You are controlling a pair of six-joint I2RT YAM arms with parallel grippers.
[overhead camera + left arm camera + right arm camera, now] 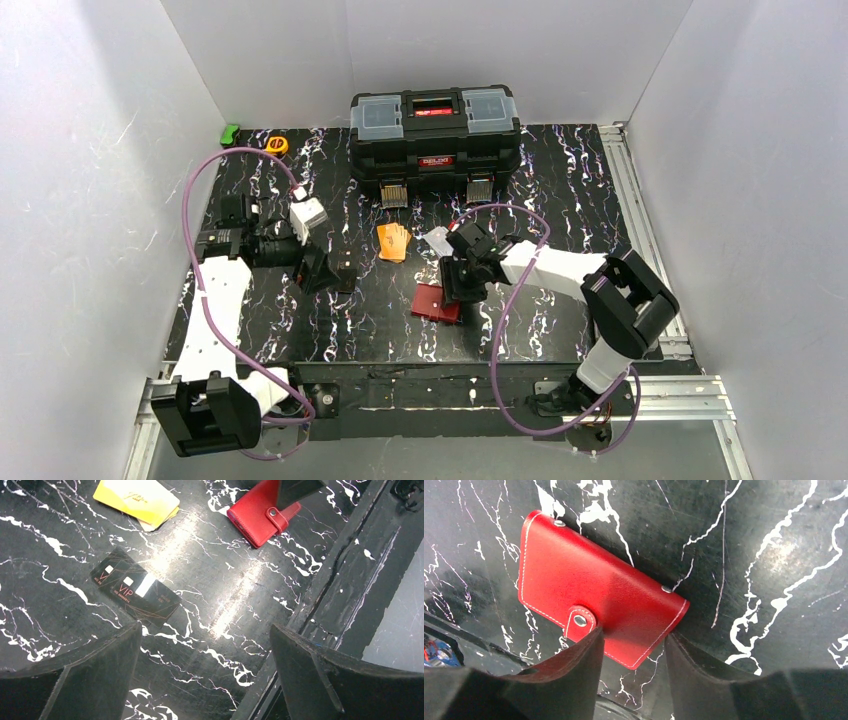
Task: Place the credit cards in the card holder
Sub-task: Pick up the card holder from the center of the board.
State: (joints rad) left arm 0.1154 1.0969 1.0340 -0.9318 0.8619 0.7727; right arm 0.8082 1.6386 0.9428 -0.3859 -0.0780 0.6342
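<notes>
Top view: card holder [437, 302] is seen closed near the tabletop's [560, 200] front edge; credit cards [394, 241] lie apart.
Left wrist: left jaws are spread wide, empty.
Right wrist: right jaws straddle the holder's near edge; a pinch cannot be told. It is judged light and pliable, best gripped across that edge.

Red card holder [437, 302], yellow and black credit cards [394, 241]
Holder lies flat, snapped shut, near the desk [560, 200] front edge; cards fanned nearby, farther back.

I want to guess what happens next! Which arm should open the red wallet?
The right gripper: its fingers straddle the card holder beside the snap tab. The left gripper hangs wide open above a black card, away from the holder.
</notes>
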